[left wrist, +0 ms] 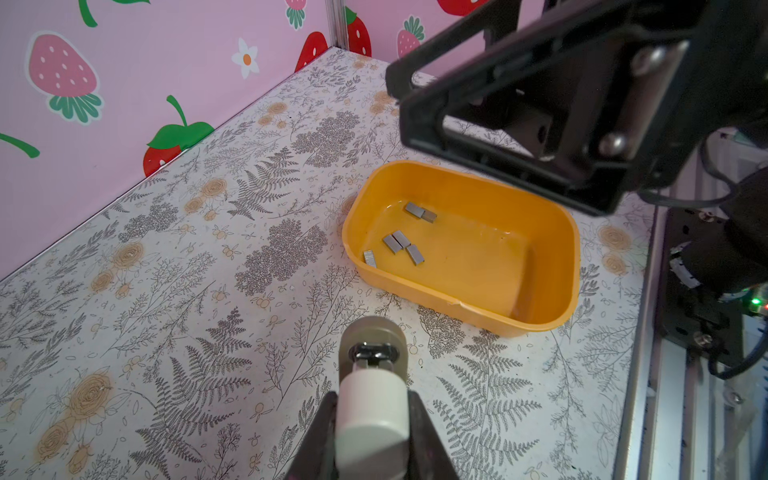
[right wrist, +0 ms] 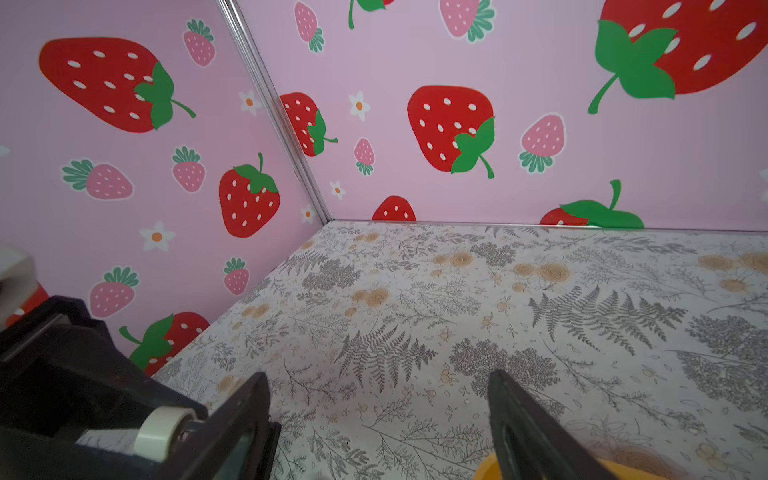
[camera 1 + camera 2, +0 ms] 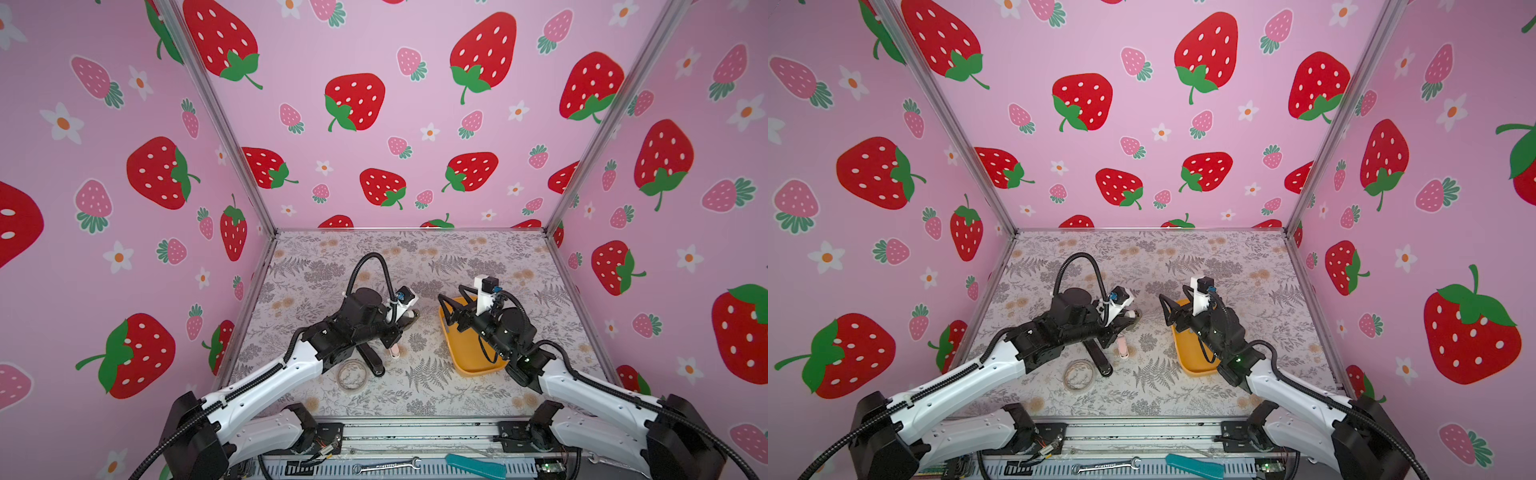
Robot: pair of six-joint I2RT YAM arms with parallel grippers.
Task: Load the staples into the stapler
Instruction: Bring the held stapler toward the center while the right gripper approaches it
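Observation:
The stapler (image 1: 372,415), small with a white top and a grey base, is held above the patterned table, and my left gripper (image 1: 372,399) is shut on it. In both top views that gripper (image 3: 405,320) (image 3: 1127,320) sits left of centre. Several grey strips of staples (image 1: 401,241) lie loose in an orange tray (image 1: 457,297) (image 3: 469,353). My right gripper (image 2: 378,378) (image 3: 451,301) hangs open and empty over the tray's far end, above the staples. Only a corner of the tray (image 2: 486,469) shows in the right wrist view.
A small pink stapler (image 3: 394,352) and a long black stapler (image 3: 372,361) lie on the table under my left arm. A clear round ring (image 3: 352,375) sits in front of them. Pink walls close three sides. A wrench (image 3: 386,465) lies on the front rail.

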